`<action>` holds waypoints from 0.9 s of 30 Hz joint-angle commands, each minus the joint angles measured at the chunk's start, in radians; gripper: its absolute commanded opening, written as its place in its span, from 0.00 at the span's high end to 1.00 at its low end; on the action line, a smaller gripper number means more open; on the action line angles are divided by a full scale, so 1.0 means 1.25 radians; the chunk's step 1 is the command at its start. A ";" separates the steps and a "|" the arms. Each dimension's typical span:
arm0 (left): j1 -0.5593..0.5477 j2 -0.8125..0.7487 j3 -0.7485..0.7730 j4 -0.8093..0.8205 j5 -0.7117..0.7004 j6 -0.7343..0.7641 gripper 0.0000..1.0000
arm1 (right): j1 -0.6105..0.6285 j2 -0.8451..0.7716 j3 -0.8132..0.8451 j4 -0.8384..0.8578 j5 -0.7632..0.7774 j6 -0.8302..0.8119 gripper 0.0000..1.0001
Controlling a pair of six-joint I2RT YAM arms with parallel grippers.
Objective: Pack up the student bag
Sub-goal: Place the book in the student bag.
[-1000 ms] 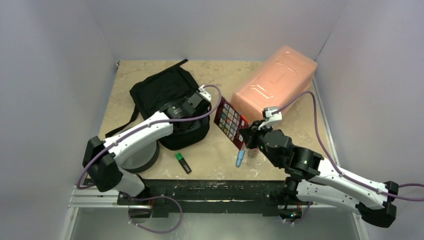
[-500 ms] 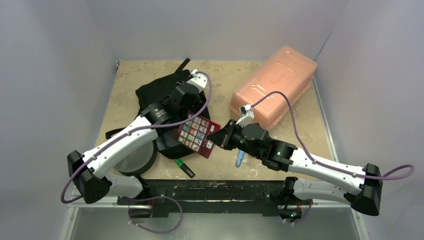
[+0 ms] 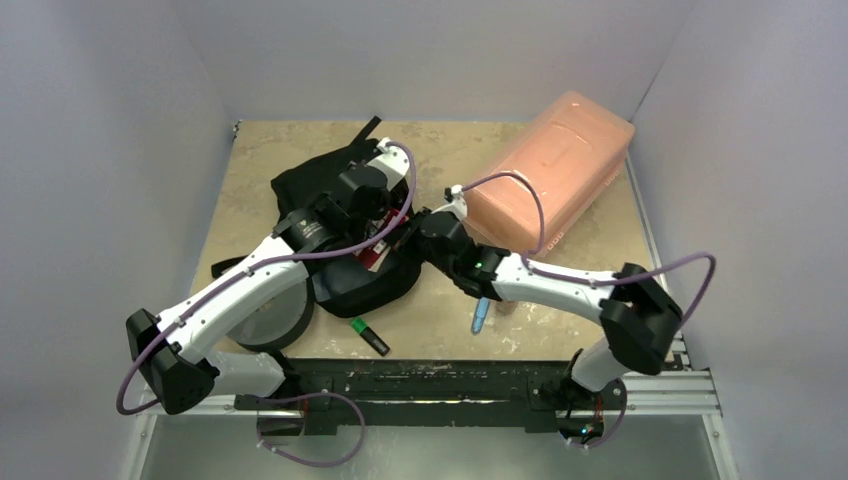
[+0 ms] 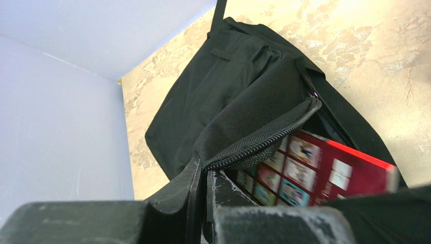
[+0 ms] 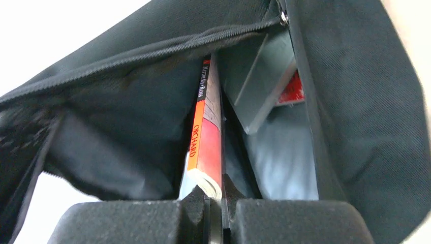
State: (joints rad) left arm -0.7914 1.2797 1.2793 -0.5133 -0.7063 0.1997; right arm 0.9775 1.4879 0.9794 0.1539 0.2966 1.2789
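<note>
The black student bag [image 3: 318, 182] lies at the table's back left with its zipper open. My left gripper [image 3: 385, 205] is shut on the bag's zipper edge [image 4: 254, 147] and holds the flap up. My right gripper [image 3: 408, 236] is shut on a red book [image 5: 206, 147] and holds it partly inside the bag's opening. The book's red cover with small pictures shows under the flap in the left wrist view [image 4: 315, 170]. The right wrist view shows the bag's dark lining [image 5: 117, 132] around the book and a grey object [image 5: 264, 86] deeper inside.
A translucent pink plastic box [image 3: 550, 170] stands at the back right. A green marker [image 3: 367, 336] and a blue pen [image 3: 481, 317] lie near the front edge. A round black container with a pale grey lid sits under my left arm.
My right gripper has carried the red book leftward from mid-table into the bag's opening. My left gripper has lifted the bag's flap up and back.
</note>
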 commanded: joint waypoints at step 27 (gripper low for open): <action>0.237 -0.047 0.078 -0.028 0.377 -0.218 1.00 | 0.032 0.626 0.519 0.358 0.457 -0.360 0.70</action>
State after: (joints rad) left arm -0.5179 1.2381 1.3239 -0.5793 -0.2913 -0.0212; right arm 1.0058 2.2692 1.5772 0.5613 0.7425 0.9691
